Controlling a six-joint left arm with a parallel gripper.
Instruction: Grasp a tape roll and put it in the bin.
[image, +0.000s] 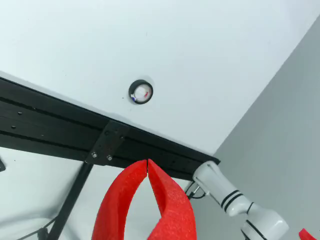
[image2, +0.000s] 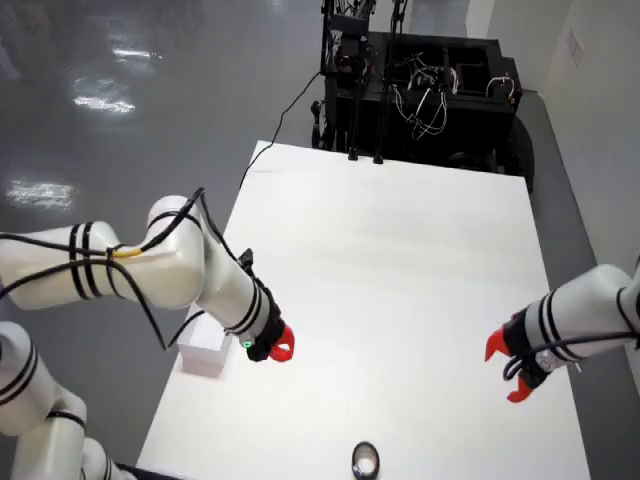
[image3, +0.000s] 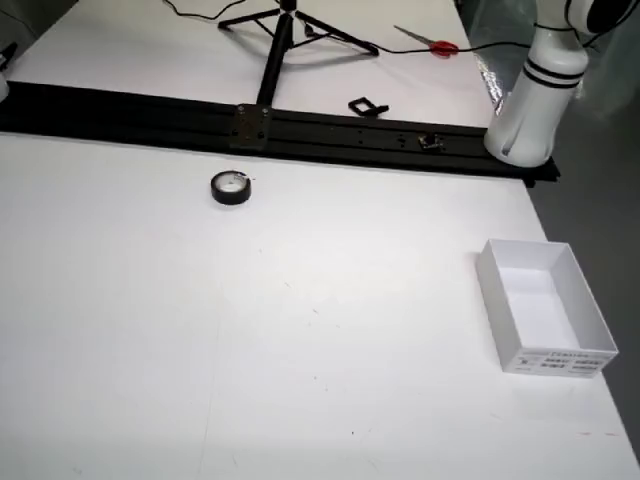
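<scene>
A black tape roll (image: 141, 92) with a white core lies flat on the white table (image: 200, 60), close to the black rail. It also shows in the overhead view (image2: 366, 460) and the table view (image3: 232, 188). The white open bin (image3: 545, 305) is empty; in the overhead view (image2: 203, 350) it sits at the table's left edge. My gripper (image: 147, 161) has red fingers closed tip to tip, holding nothing. In the overhead view it (image2: 282, 347) hovers right beside the bin, up and left of the tape, well apart from it.
A black rail (image3: 300, 130) runs along the table edge behind the tape, with a tripod (image3: 280, 30) and scissors (image3: 430, 42) beyond it. A second white arm (image2: 580, 320) with an open red gripper stands still at the overhead view's right. A black equipment cart (image2: 430, 90) stands at the far end.
</scene>
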